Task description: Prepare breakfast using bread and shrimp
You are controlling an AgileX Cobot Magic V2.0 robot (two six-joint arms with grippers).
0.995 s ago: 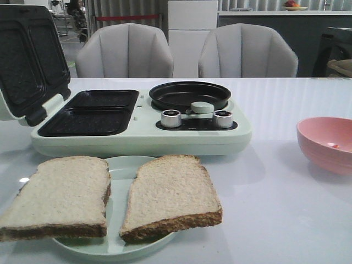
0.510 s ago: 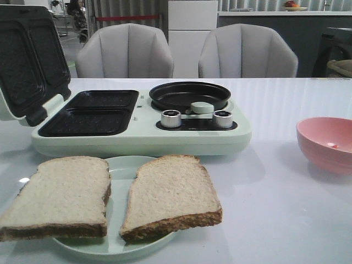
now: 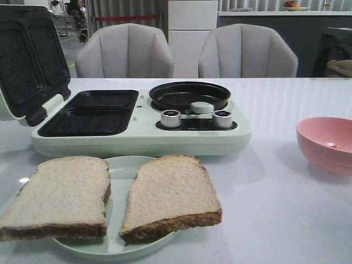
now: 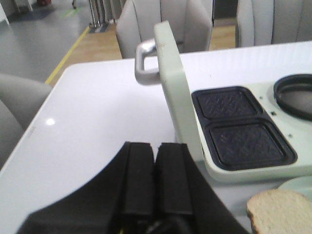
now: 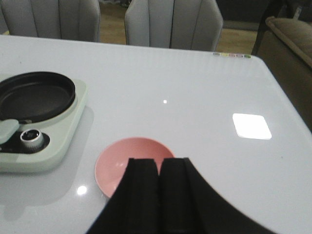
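Two slices of bread (image 3: 113, 198) lie flat, side by side, on one pale green plate (image 3: 118, 246) at the near left edge of the desk (image 3: 275, 220). Each slice runs long axis front to back, its dark crust edge facing the near edge. One shrimp (image 3: 331, 145) piece is visible inside one pink bowl (image 3: 324, 151) at the right edge. One breakfast cooker (image 3: 143, 118) stands behind the plate, lid (image 3: 27, 60) raised. The left gripper (image 4: 154, 180) and right gripper (image 5: 161, 195) are both clenched, grasping nothing.

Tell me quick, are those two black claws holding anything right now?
Left gripper: closed, holding nothing.
Right gripper: closed, holding nothing, in the air on the near side of the pink bowl.
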